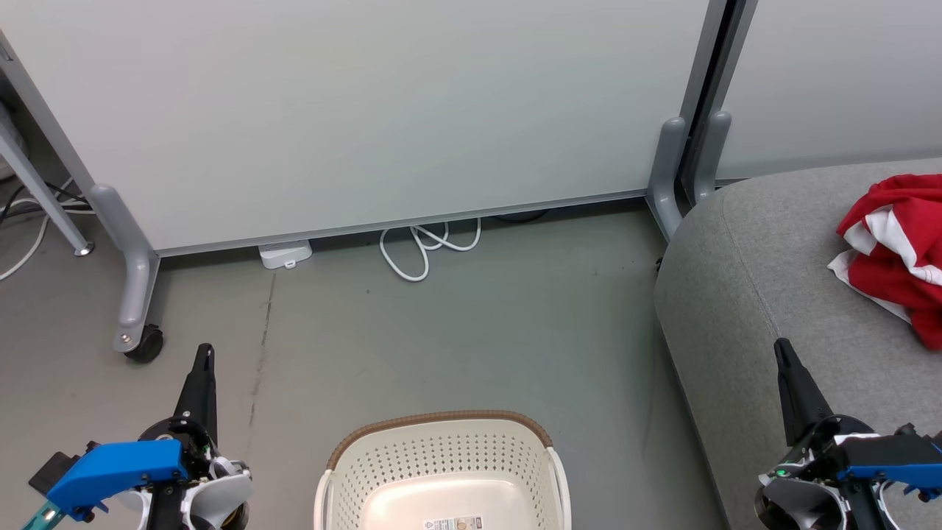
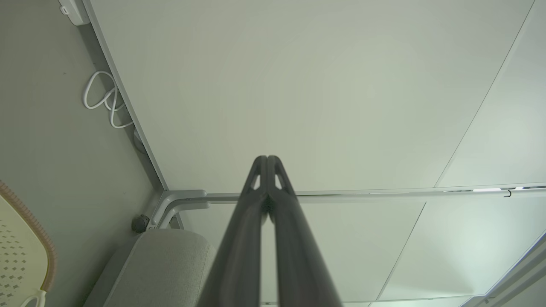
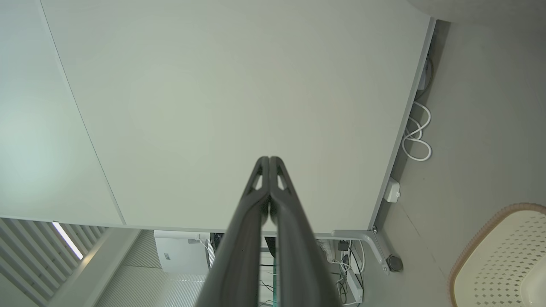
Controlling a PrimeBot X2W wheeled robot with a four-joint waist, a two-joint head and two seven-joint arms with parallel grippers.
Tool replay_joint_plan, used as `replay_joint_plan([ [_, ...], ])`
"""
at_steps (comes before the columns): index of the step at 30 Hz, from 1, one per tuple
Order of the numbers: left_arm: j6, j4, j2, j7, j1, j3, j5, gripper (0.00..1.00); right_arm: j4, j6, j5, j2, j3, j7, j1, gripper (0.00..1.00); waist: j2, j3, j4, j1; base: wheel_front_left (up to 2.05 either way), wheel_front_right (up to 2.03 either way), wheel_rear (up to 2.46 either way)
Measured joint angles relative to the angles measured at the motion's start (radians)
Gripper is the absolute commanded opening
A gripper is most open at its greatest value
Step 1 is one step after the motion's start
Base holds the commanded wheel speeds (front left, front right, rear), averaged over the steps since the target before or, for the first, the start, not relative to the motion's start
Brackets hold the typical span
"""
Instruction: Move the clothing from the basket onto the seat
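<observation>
open floor (image 1: 471, 324) ahead, partition (image 1: 368, 110) behind, seat (image 1: 743, 294) blocking right

Even, diffuse light keeps all 3 views bright. The white partition panel (image 1: 368, 110) looks flat, pale and evenly lit; a thin dark shadow runs along the floor (image 1: 515, 309) under its lower edge. Beyond the panel's end a white strip (image 3: 68, 241) burns out. In the 2 wrist views the panel's edges bow, and the left gripper (image 2: 267, 158) and right gripper (image 3: 270, 160) blur nearest the lens.
</observation>
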State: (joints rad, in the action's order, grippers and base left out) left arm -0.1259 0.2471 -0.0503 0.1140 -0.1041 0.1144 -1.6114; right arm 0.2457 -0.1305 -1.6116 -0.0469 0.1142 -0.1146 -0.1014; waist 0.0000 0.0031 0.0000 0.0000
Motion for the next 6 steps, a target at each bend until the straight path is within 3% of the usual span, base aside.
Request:
replay_joint_plan([
  [6, 0.000, 0.000, 0.000, 0.000, 0.000, 0.000, 0.000, 0.00, 0.000, 0.000, 0.000, 0.000, 0.000, 0.000, 0.000, 0.00, 0.0000, 0.000, 0.000, 0.0000, 0.00, 0.00, 0.00],
])
